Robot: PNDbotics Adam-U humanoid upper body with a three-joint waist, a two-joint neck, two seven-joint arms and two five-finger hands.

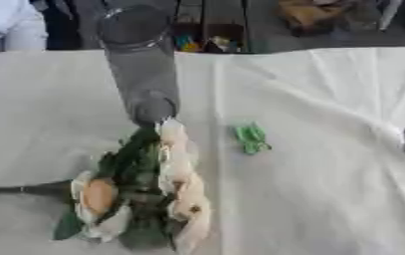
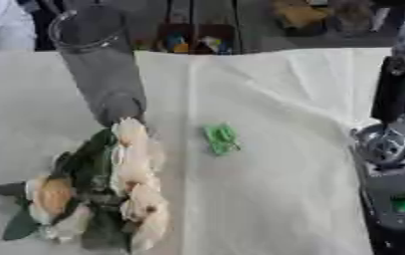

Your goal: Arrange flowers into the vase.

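Item: bench (image 1: 327, 99), covered in a creased white cloth.

Vase (image 1: 140, 64): tall, clear, grey-tinted glass cylinder, standing empty at the far left of the bench. It served as the landmark for all places below.

Flowers (image 1: 166, 184): a bunch of cream and peach blooms with dark green leaves, lying flat on the cloth directly in front of the vase. The topmost pale bloom lay just beside the vase's base; whether it touched could not be told. One peach-centred bloom with a white ruff lay at the left of the bunch, and a dark stem ran off toward the left edge. None of the flowers was in the vase yet.

Green piece (image 2: 221, 139): a small, bright green object, lying alone on the cloth to the right of the vase's base, apart from the flowers.

Right arm (image 2: 393, 149): black and silver, at the bench's right edge, well apart from the vase. The hand itself did not show, so the state of its fingers could not be told. Left hand: not in view.

Risks, as judged: the tall, narrow, empty vase could tip if a stem or hand knocked its rim. A bloom lifted from the tangled bunch could drag its neighbours against the base.
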